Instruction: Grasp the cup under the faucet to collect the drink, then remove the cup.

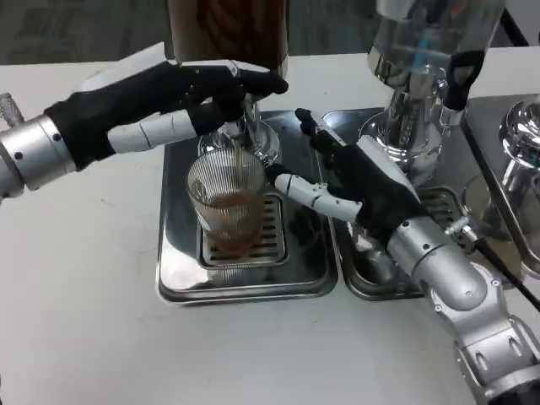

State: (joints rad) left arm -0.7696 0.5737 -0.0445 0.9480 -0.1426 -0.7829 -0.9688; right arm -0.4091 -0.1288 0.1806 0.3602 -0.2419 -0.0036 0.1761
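- A ribbed clear cup (226,205) stands upright on the slotted grate of a steel drip tray (179,274), on the white table (84,337).
- The cup sits directly below the faucet (239,133) of a dark drink dispenser (228,29); brown liquid fills its lower part.
- The left hand (160,105) reaches in from the left at the height of the faucet, above the cup. Its fingers (253,83) stretch toward the tap lever and appear to rest on it, though I cannot tell how firmly they close on it.
- The right hand (354,181) comes in from the lower right, palm turned toward the cup. Its fingers are spread apart, one white finger (308,192) pointing at the cup's right side and ending just beside the glass; it holds nothing, and whether the tip touches the cup is unclear.
- A second steel tray (359,287) lies just right of the first, under the right hand and wrist.
- A clear-bodied dispenser (422,51) with a shiny base stands on that second tray, behind the right hand.
- A further piece of shiny steel equipment (519,135) sits at the far right edge.
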